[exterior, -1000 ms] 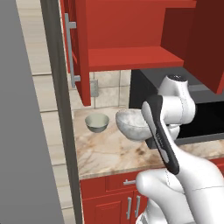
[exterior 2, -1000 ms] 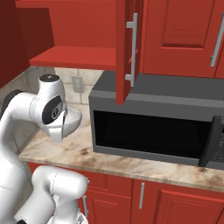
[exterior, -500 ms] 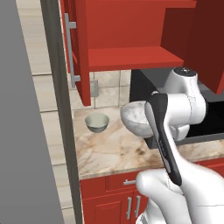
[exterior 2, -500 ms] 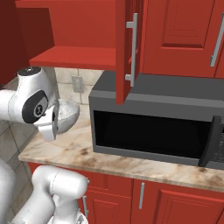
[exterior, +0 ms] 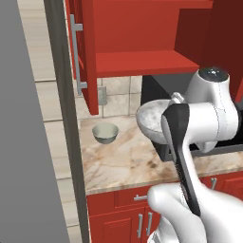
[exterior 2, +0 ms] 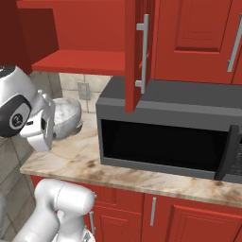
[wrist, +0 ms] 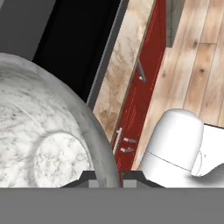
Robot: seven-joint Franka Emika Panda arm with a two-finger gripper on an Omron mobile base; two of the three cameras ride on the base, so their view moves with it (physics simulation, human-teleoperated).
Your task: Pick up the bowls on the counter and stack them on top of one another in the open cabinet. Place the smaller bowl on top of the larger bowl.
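The open cabinet (exterior: 142, 61) fills the upper wall, its red shelf (exterior 2: 85, 62) bare on the parts that show and its door (exterior: 83, 52) swung out with the long silver bar handle (exterior: 76, 54) facing the room. Below and to the right sits a black microwave (exterior 2: 165, 137), with no brand mark or lettering that can be read on its front (the same holds for every other surface here). It stands on the beige veined counter (exterior: 123, 161), above the low red cabinets (exterior 2: 189, 217).

The larger bowl (exterior: 153, 118), white-grey and marbled, is up off the counter, tilted on its side in front of the microwave's left end and below the shelf. In the hand view its rim (wrist: 94, 131) runs right down between the two dark tips of the gripper (wrist: 106, 177), which are pressed together on that rim, pinching it.

The smaller bowl (exterior: 105, 133), dull grey-green, rests upright on the counter near the back wall, under the open door and well apart from the lifted bowl.
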